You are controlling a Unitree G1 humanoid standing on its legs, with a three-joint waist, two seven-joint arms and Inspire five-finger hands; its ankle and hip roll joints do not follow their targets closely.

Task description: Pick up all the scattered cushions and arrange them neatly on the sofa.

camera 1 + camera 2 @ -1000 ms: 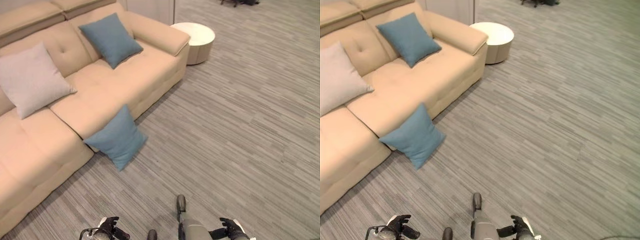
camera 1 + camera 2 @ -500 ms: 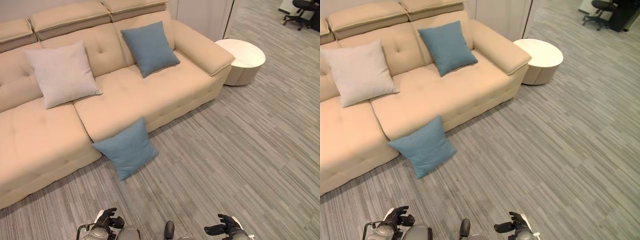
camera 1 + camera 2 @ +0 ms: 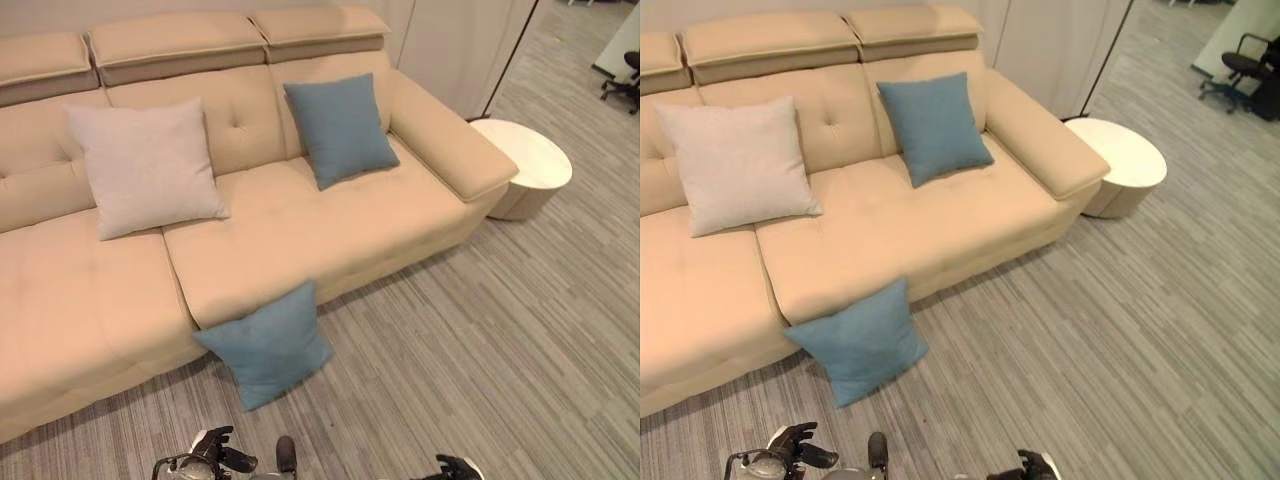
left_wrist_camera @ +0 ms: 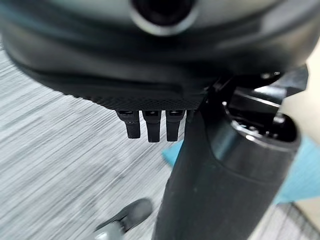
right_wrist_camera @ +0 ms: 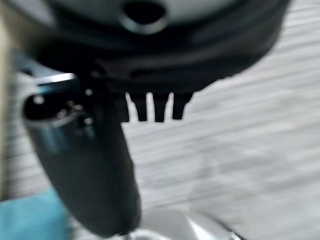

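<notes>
A long beige sofa (image 3: 300, 220) filled most of the head views, its seat cushions bare apart from two pillows propped against the backrest. A pale grey cushion (image 3: 145, 165) leaned upright near the middle, and a blue cushion on the sofa (image 3: 340, 128) stood tilted against the back close to the right armrest, both already where a tidy arrangement would want them. A round white side table (image 3: 530, 165) sat on the striped grey floor (image 3: 480, 340) just beyond that armrest. The one thing left out of place was the blue cushion on the floor (image 3: 268, 345), standing on one edge and leaning against the sofa's front panel, which looked to be what propped it up. It lay just ahead of the robot, so the next step was probably to reach down for it. The left hand (image 3: 215, 450) and the right hand (image 3: 458, 468) hung low at the bottom edge of the view, apart from the cushion; each wrist view showed its fingers straight and relaxed, holding nothing.
</notes>
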